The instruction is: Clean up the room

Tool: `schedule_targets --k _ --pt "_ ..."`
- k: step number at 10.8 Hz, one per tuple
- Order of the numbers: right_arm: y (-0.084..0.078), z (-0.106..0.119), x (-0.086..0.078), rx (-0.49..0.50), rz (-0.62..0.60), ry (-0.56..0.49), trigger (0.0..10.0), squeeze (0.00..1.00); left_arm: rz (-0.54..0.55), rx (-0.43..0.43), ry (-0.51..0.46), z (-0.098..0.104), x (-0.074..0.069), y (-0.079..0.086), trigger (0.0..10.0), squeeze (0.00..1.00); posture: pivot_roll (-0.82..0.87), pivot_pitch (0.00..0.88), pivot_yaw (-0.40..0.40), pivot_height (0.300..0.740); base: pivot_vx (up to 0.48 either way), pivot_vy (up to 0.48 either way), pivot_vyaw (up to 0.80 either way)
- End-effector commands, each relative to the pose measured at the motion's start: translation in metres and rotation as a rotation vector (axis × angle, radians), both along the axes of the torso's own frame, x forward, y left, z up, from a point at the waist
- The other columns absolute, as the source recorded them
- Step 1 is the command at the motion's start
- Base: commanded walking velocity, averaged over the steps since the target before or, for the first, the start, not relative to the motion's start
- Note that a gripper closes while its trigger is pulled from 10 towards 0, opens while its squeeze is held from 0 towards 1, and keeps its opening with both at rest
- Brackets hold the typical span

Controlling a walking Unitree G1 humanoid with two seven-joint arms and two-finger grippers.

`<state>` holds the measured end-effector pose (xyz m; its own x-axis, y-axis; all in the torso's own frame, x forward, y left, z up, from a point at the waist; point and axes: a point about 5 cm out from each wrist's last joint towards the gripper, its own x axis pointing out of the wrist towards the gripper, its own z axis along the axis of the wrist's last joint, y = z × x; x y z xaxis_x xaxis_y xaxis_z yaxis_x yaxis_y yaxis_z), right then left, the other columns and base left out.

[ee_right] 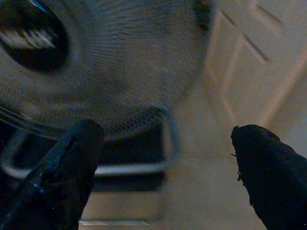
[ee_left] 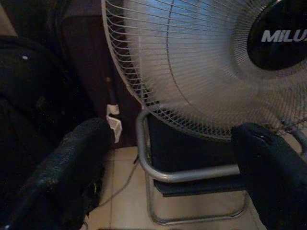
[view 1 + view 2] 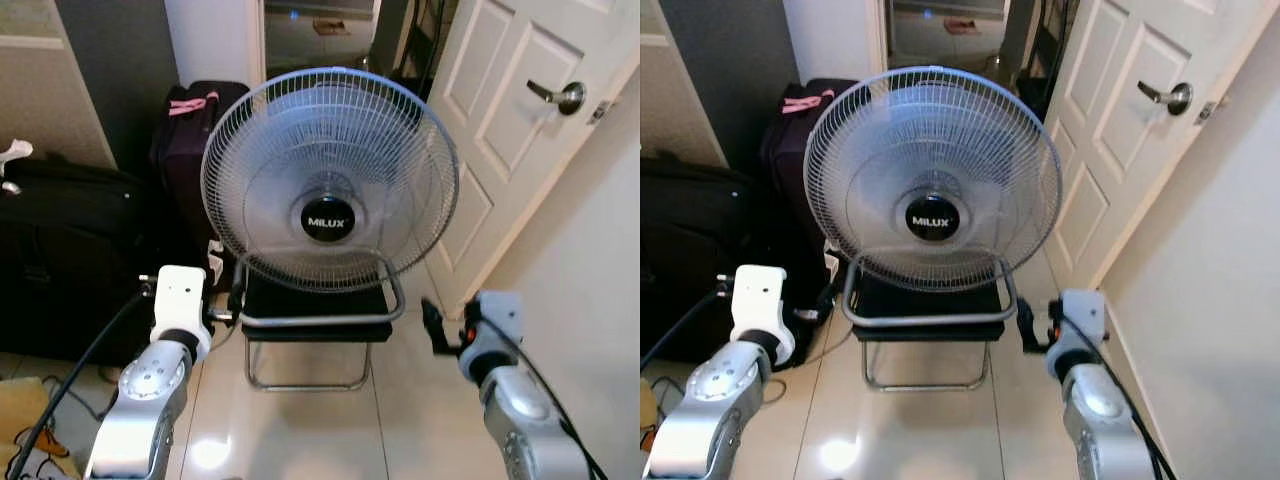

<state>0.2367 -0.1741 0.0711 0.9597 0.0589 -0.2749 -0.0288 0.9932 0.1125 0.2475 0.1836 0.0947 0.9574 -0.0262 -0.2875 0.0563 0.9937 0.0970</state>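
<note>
A grey Milux floor fan [image 3: 330, 180] stands right in front of me on a low metal tube frame [image 3: 320, 321] with a black base. My left gripper [image 3: 228, 308] is held at the frame's left corner and is open. In the left wrist view its fingers [image 2: 72, 172] stand wide apart, with the fan grille and the tube between them. My right gripper [image 3: 432, 326] is open beside the frame's right corner. In the right wrist view its fingers [image 1: 62, 167] spread before the blurred fan [image 1: 96, 62]. Neither gripper holds anything.
A black suitcase [image 3: 60, 260] and a dark purple one with a pink strap [image 3: 195, 140] stand to the left behind the fan. A white door [image 3: 520, 130] with a lever handle [image 3: 560, 97] and a wall [image 3: 600, 300] close the right side. Cables [image 3: 40, 440] lie on the tiled floor at the left.
</note>
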Motion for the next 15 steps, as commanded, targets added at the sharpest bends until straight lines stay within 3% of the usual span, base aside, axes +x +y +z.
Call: schedule_targets --k 1,3,5,7,9,10,11,12,13,14,15 --pt "0.000 0.007 0.000 0.030 0.027 -0.032 10.0 1.00 -0.008 0.020 -0.028 0.004 0.000 -0.002 10.0 0.00 -0.02 0.000 -0.063 0.740 0.000 0.000 0.00" --pt "0.008 0.016 0.003 0.017 0.075 -0.089 10.0 1.00 0.086 0.044 -0.067 0.008 0.005 0.001 10.0 0.00 -0.02 0.000 -0.057 0.740 0.000 0.000 0.79" --pt "0.007 0.019 0.003 0.040 0.090 -0.102 10.0 1.00 -0.008 -0.033 -0.109 0.015 0.003 -0.005 10.0 0.00 -0.02 0.000 -0.050 0.740 0.000 0.000 0.79" --pt "0.008 0.023 0.005 0.038 0.074 -0.151 10.0 1.00 -0.004 -0.063 -0.109 0.018 0.005 -0.004 10.0 0.00 -0.01 0.000 -0.045 0.740 0.000 0.000 0.78" --pt "0.005 0.025 0.005 0.143 0.028 -0.158 10.0 1.00 -0.014 -0.060 -0.141 0.032 0.013 -0.007 10.0 0.00 -0.01 0.000 -0.026 0.740 0.000 0.000 0.79" --pt "0.002 0.025 0.009 0.135 -0.027 -0.164 10.0 1.00 0.015 -0.035 -0.148 0.027 0.015 -0.004 10.0 0.00 -0.01 0.000 -0.020 0.740 0.000 0.000 0.77" --pt "0.003 0.021 0.007 0.076 -0.032 -0.134 10.0 1.00 0.063 -0.066 -0.185 0.031 0.015 0.006 10.0 0.04 0.01 0.000 -0.027 0.740 0.000 0.000 0.79" --pt "0.006 0.022 0.009 0.052 0.028 -0.160 10.0 1.00 0.095 -0.102 -0.199 0.037 0.020 0.012 10.0 0.13 0.05 0.000 -0.050 0.740 0.000 0.000 0.77" --pt "0.013 0.012 0.004 0.057 0.064 -0.122 10.0 1.00 0.122 -0.077 -0.186 0.037 0.021 0.024 10.0 0.09 0.04 0.000 -0.063 0.740 0.000 0.000 0.77" --pt "0.015 0.008 0.000 0.059 0.088 -0.094 10.0 1.00 0.062 -0.017 -0.146 0.032 0.020 0.027 10.0 0.00 0.04 0.000 -0.082 0.740 0.000 0.000 0.77" --pt "0.016 0.008 0.002 0.065 0.092 -0.076 10.0 1.00 0.048 0.004 -0.137 0.028 0.018 0.027 10.0 0.00 0.04 0.000 -0.088 0.740 0.000 0.000 0.79"
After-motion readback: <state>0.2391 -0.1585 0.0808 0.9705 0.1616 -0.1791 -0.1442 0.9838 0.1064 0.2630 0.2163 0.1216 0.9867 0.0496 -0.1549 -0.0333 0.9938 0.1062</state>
